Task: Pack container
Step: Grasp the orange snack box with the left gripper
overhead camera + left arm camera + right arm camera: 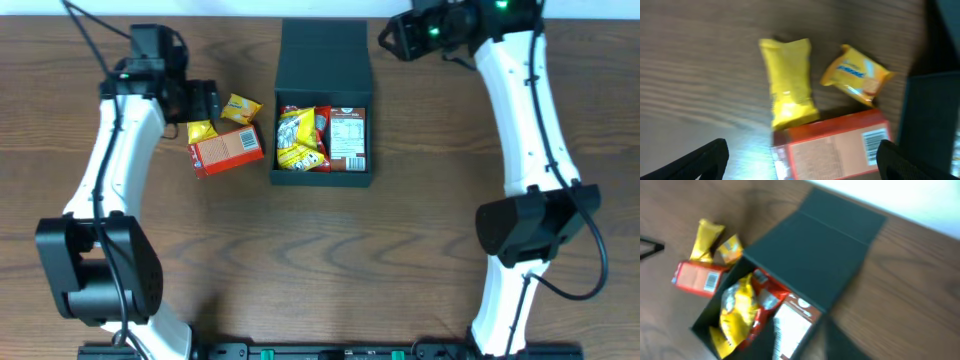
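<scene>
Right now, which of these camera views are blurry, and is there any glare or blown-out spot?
Overhead: sharp and evenly lit, only soft shadows beside the black box. Left wrist: soft focus, with bright glare on the table beside the red-orange carton. Right wrist: blurred throughout, print on the packets unreadable, top right corner blown out white.
</scene>
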`<control>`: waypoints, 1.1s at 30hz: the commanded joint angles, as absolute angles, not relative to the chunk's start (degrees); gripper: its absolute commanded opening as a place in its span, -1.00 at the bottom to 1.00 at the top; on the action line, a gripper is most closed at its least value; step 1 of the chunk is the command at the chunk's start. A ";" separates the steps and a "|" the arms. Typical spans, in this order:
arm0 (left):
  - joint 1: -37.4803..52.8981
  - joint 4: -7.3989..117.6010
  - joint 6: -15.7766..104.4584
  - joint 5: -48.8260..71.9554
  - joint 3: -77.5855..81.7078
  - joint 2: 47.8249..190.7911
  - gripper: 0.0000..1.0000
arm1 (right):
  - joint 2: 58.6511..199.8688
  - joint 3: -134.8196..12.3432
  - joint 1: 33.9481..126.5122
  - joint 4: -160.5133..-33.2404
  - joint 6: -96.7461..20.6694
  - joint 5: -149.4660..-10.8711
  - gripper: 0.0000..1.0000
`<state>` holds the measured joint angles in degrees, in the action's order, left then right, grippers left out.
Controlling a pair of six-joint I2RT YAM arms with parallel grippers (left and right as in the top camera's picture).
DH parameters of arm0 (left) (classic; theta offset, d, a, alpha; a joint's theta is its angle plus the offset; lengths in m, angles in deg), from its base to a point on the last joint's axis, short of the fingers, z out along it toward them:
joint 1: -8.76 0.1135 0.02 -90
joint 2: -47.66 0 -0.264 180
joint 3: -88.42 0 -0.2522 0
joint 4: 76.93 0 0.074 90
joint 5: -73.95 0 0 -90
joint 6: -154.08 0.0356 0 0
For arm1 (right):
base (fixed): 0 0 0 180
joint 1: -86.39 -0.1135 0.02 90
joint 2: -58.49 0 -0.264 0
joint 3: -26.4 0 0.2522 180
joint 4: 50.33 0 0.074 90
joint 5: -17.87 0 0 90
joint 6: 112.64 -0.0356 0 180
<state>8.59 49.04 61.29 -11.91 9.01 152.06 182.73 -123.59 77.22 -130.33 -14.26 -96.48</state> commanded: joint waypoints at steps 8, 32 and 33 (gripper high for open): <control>3.09 43.24 90.43 -14.93 8.73 152.39 0.90 | 183.08 -123.65 82.84 -133.52 -14.63 -96.31 0.54; 5.53 48.03 122.58 -7.25 3.94 163.45 0.90 | 183.08 -123.65 83.28 -135.49 -14.65 -96.31 0.62; 5.53 49.54 122.58 -7.30 3.94 164.28 0.91 | 183.08 -123.65 83.28 -135.75 -14.65 -96.31 0.62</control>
